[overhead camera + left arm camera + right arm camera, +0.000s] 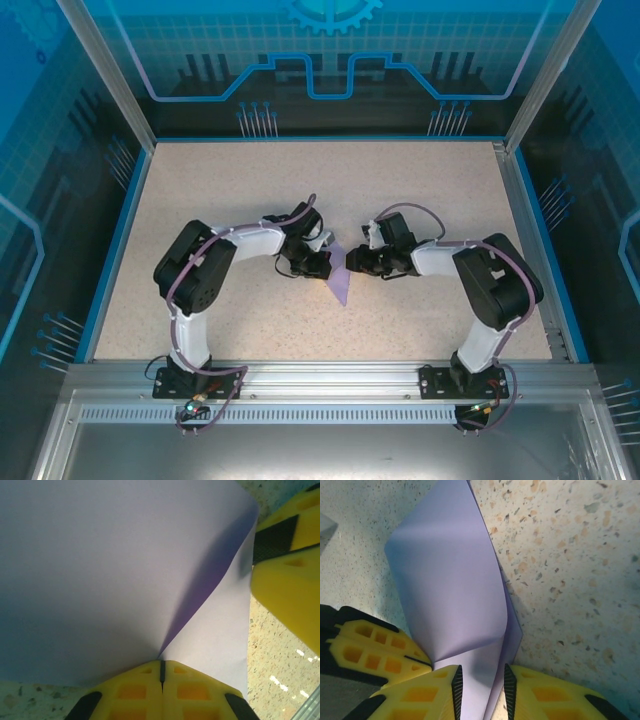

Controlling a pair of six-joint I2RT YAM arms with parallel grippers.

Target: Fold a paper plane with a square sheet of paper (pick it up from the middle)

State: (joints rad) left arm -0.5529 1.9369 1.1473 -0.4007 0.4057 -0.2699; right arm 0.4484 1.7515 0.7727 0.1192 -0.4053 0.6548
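The square sheet of paper (341, 274) is lavender and stands bent between the two grippers at the table's middle. My left gripper (325, 262) is shut on it. In the left wrist view the yellow fingers (200, 692) meet at the gripper's tip (161, 667), pinching the sheet (100, 570) where a crease runs out. My right gripper (353, 262) faces it from the right. Its jaws (480, 685) stand apart, and the curled, doubled sheet (450, 580) passes loosely between the black pads (456, 687). The left gripper's fingers (375, 650) pinch the sheet beside them.
The speckled beige table (250, 190) has a blue rim and metal frame posts around it. The right gripper's yellow finger (285, 585) sits close to the sheet's right edge in the left wrist view. Both arm bases stand at the near edge.
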